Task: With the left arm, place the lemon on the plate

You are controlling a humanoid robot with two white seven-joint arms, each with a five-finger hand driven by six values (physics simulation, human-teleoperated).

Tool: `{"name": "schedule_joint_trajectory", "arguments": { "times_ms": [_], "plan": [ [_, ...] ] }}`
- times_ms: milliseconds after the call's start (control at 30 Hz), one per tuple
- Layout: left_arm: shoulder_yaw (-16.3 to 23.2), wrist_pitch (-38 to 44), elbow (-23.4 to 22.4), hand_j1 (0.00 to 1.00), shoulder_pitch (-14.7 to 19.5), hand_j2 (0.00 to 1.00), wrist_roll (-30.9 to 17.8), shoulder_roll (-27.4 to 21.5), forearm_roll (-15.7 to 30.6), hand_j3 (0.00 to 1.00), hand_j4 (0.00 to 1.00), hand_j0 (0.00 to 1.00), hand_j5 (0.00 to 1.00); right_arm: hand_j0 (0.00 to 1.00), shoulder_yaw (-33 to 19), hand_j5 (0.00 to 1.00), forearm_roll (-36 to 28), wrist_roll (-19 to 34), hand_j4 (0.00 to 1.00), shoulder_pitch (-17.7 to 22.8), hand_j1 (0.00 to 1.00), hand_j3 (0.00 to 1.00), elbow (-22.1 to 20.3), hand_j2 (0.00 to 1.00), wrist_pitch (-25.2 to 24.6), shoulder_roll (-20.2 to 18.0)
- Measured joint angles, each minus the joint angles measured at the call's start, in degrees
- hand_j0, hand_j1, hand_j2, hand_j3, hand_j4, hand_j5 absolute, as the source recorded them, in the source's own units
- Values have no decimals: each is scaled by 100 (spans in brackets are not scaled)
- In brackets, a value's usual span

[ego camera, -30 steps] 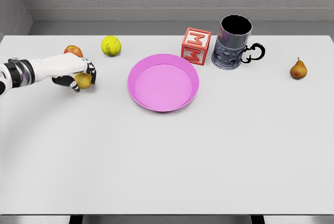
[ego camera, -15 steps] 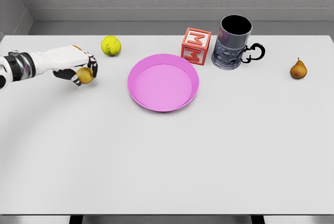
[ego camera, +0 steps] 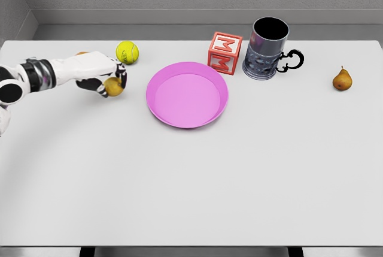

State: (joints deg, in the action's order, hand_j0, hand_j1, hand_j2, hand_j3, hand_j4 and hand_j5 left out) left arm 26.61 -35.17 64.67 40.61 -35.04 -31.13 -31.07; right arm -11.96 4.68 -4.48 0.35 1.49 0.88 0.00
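Red block (ego camera: 225, 53) (letter "M" on two faces) behind pink plate (ego camera: 187, 94)

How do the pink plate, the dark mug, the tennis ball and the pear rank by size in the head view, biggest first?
1. pink plate
2. dark mug
3. tennis ball
4. pear, only slightly smaller than the ball, so those two are close.

Yellow tennis ball (ego camera: 127, 52), red letter block (ego camera: 225, 53) beside dark mug (ego camera: 266, 49), pear (ego camera: 342, 79) far right
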Motion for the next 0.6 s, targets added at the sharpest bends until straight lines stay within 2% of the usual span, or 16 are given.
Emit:
{"name": "schedule_joint_trajectory", "arguments": {
  "times_ms": [600],
  "plan": [
    [24,-1,190,41,97,41,0,226,44,41,41,41,41,100,0,100,0,0,100,0,100,100,0,100,0,0]
  ]
}}
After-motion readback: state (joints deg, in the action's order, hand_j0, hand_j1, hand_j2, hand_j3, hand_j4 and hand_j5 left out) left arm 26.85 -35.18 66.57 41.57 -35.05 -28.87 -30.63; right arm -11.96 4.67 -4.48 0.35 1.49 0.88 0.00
